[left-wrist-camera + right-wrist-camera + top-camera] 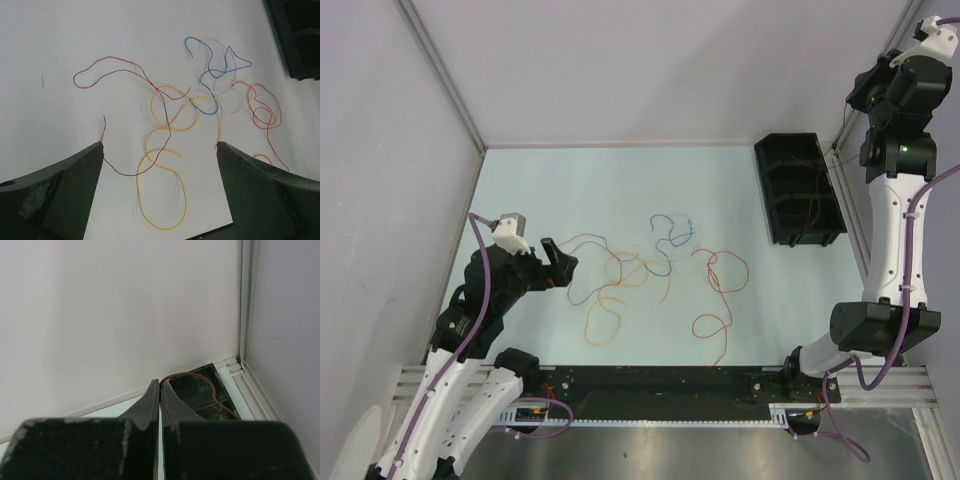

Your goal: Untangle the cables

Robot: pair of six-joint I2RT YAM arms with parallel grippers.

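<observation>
- The cables point(650, 270) lie in a loose tangle on the pale blue desk point(620, 180), just in front of the left arm.
- The left gripper point(558, 262) hangs well above the desk with its jaws spread wide. Nothing is between them, and it points at the left edge of the tangle.
- In the left wrist view, a dark red cable point(115, 65) curls from the upper left down towards the left gripper point(160, 150). It crosses the orange-yellow loops point(172, 125) in the middle.
- I cannot tell whether those loops are one strand or two.
- Further back, a blue cable point(215, 75) and a white cable point(227, 102) wind over each other.
- An orange-red cable point(262, 105) lies coiled to their right.
- A black bin point(798, 190) with compartments sits at the far right of the desk, well apart from the tangle.
- The right arm is raised high near the back right corner.
- The right gripper point(160, 386) has its jaws pressed together, pinching a thin brown cable point(200, 376) that arcs down towards the black bin point(200, 392).
</observation>
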